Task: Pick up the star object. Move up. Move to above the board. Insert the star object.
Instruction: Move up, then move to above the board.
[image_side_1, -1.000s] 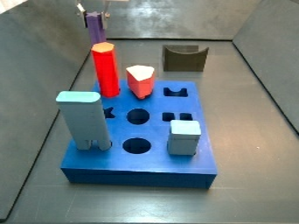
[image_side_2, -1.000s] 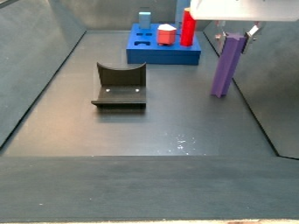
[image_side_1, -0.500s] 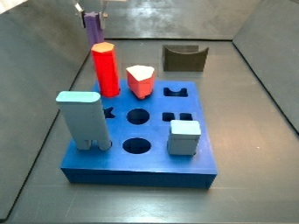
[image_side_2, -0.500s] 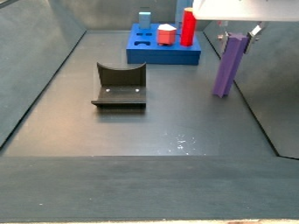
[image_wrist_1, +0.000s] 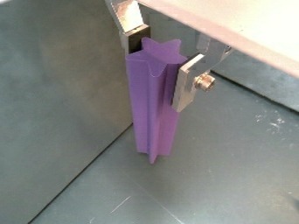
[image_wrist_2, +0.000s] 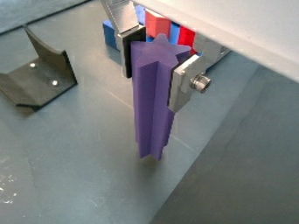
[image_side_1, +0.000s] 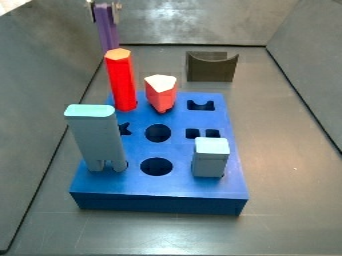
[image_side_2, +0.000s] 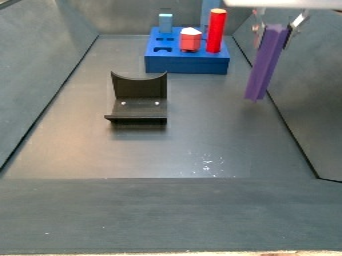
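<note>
In both wrist views the gripper (image_wrist_1: 163, 54) is clamped on the top of the tall purple star-section prism, the star object (image_wrist_1: 153, 105), which hangs clear of the grey floor, its long axis vertical.

In a side view the star object (image_side_2: 266, 62) hangs right of the thick blue board with cut-out holes (image_side_2: 187, 62). I judge that any twist in the grasp could jam its points against the star hole's edges.

In a side view it (image_side_1: 106, 27) hangs beyond the red hexagonal peg (image_side_1: 120, 78).

One pincer (image_wrist_1: 163, 59), one star object (image_wrist_1: 155, 105), one board (image_side_1: 167, 185), one fixture (image_side_2: 138, 98), four other pieces
</note>
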